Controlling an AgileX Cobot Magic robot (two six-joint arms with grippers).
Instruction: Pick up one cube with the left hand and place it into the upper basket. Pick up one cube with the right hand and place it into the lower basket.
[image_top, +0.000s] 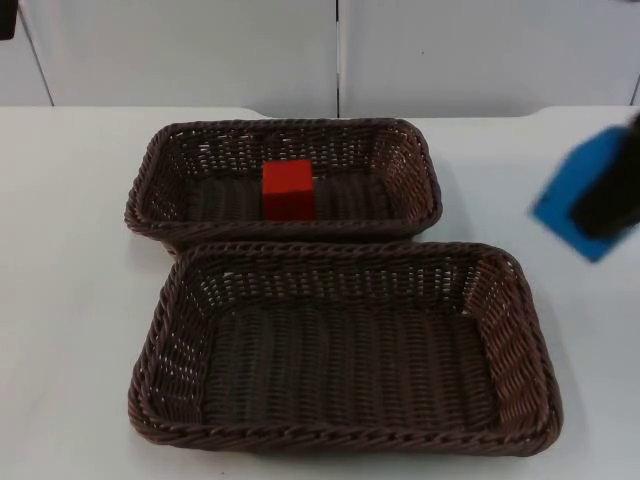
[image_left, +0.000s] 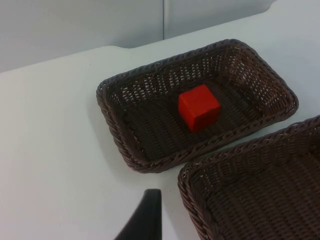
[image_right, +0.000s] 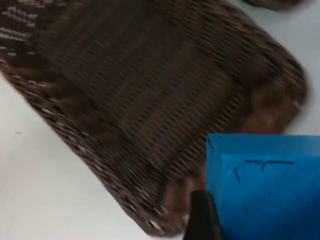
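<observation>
Two baskets, two cubes: the red cube lies in the upper basket, while the right gripper pinches the blue cube above the table, right of the lower basket. Released early, it would land outside. The left gripper waits near the upper basket, part open and empty.

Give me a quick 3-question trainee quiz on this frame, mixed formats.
1. True or false: the red cube lies inside the upper basket.
2. Which colour is the cube held by the right gripper? A) green B) blue C) yellow
3. Fill in: the lower basket holds ___ cubes.

Key
1. True. It sits on the basket floor, seen also in the left wrist view.
2. B. The blue cube hangs off to the right of both baskets, above the table.
3. No cubes; the second placement is not yet done.
</observation>
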